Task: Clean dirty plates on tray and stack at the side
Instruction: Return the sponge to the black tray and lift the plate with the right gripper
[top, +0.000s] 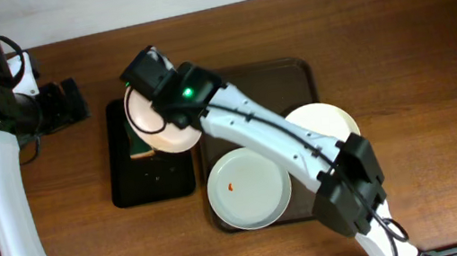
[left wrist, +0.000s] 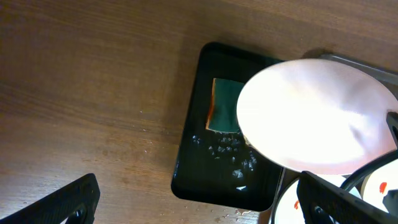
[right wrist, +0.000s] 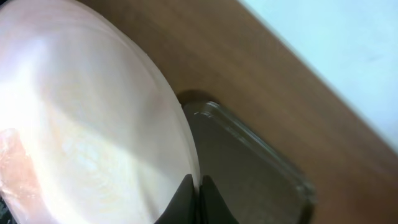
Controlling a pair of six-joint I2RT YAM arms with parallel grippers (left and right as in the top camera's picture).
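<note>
Hanging above the small black tray (top: 151, 183) and its green sponge (left wrist: 225, 106), one plate (top: 155, 121) is clamped by its rim in the right pincer (right wrist: 198, 186). A second plate (top: 248, 188), marked with an orange-red smear, lies on the brown tray (top: 293, 71), and a third plate (top: 329, 120) sits at that tray's right edge. The left pincer (top: 70, 102) stands wide apart, holding nothing, over the table (top: 413, 28). Risk assessed: the hold is a thin edge pinch, so pressing onto the sponge could swivel or drop the plate.

light: even, bright | glare: held plate (left wrist: 317, 118) washed out | right wrist: blurred
</note>
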